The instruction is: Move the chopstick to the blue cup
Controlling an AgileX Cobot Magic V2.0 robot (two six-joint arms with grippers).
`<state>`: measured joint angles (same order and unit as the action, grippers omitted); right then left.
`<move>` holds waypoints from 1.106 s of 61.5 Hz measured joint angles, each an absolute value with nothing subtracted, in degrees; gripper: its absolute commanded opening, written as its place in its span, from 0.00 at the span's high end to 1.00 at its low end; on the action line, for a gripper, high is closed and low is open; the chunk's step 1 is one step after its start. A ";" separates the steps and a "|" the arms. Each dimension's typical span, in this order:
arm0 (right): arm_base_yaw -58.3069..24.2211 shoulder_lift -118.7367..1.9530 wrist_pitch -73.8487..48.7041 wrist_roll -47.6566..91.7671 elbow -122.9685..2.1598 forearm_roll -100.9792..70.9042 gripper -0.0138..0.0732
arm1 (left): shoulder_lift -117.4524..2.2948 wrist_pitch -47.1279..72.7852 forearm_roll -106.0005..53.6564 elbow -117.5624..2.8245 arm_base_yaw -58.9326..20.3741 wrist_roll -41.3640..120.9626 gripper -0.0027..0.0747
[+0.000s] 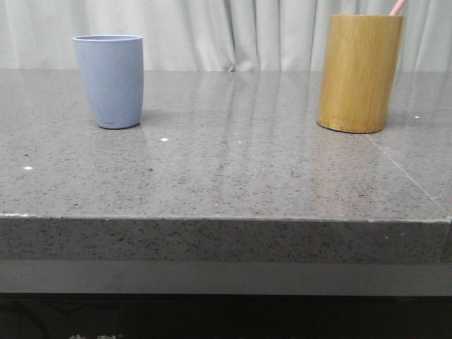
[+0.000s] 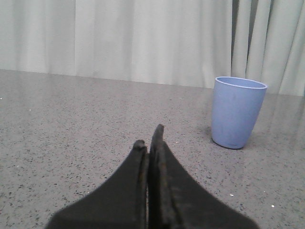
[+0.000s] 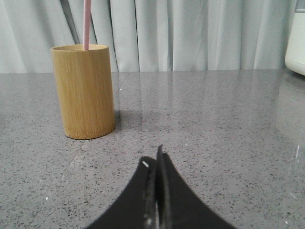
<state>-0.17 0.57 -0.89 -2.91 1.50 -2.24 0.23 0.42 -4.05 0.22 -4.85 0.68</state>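
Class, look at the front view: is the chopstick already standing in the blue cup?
No. The chopstick sticks up from the bamboo holder, apart from the blue cup.

Open table lies between blue cup and bamboo cylinder.

Matte blue cup; glossy speckled stone tabletop.

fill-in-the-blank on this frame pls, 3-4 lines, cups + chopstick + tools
1. The chopstick stands in the ____ cup.
2. In the front view the blue cup stands to the ____ of the bamboo one.
3. Both the left tool and the right tool are ____.
4. The blue cup stands ____ on the table.

Missing words: bamboo; left; shut; upright
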 measured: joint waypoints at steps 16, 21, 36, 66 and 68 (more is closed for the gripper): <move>-0.17 0.57 -0.89 -2.91 1.50 -2.24 0.92 | 0.23 0.42 -4.05 0.22 -4.85 0.68 0.99; -0.17 0.57 -0.89 -2.91 1.50 -2.24 0.92 | 0.23 0.42 -4.05 0.22 -4.85 0.68 0.99; -0.17 0.57 -0.37 -2.91 1.50 -2.24 0.92 | 0.23 0.30 -4.05 0.22 -4.85 0.68 0.99; -0.17 0.57 -5.82 -2.91 -8.71 -2.21 0.92 | 0.23 5.00 -4.05 -10.99 -4.85 0.68 0.99; -0.17 0.57 -7.58 -2.91 -11.22 -2.12 0.92 | -0.15 6.97 -4.05 -13.62 -4.85 0.68 0.99</move>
<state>-0.17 0.57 -7.58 -2.91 -11.22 -2.12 -0.15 6.97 -4.05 -13.62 -4.85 0.68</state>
